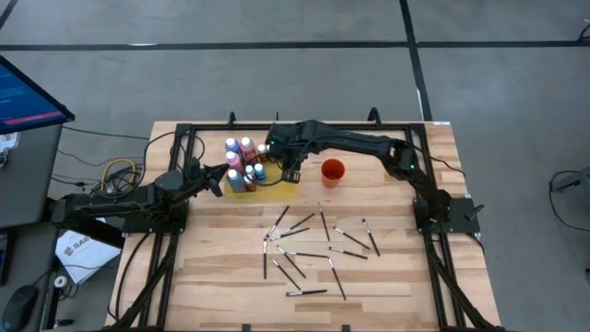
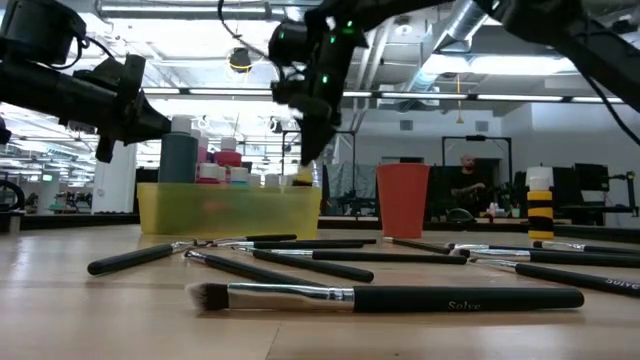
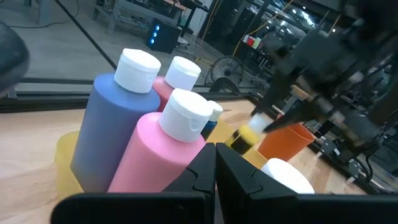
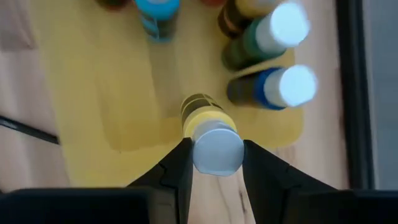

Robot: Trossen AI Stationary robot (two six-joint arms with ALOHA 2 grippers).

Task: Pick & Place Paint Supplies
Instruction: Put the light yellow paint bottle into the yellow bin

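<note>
A yellow tray (image 1: 277,189) at the table's far middle holds several upright paint bottles (image 1: 242,161) with pale caps, among them a blue one (image 3: 106,124) and a pink one (image 3: 155,155). Over the tray's bare right part, my right gripper (image 4: 217,152) is shut on a small yellow bottle (image 4: 202,115). My left gripper (image 1: 219,182) is shut and stands level just left of the tray, pointing at the bottles. Several thin dark brushes (image 1: 313,244) lie scattered flat on the wood nearer the front. My right gripper pinches the yellow bottle's pale cap (image 4: 217,142) between its two fingers (image 4: 180,165), coming steeply from above. The bottle hangs below the fingers, cap up and slightly tilted, over the tray's bare floor. Whether its bottom touches the tray I cannot tell.
An orange-red cup (image 1: 332,172) stands upright just right of the tray, close to my right gripper. A black frame rail (image 1: 304,124) runs along the table's far edge behind the bottles. Bare wood lies left of the brushes and at the table's front.
</note>
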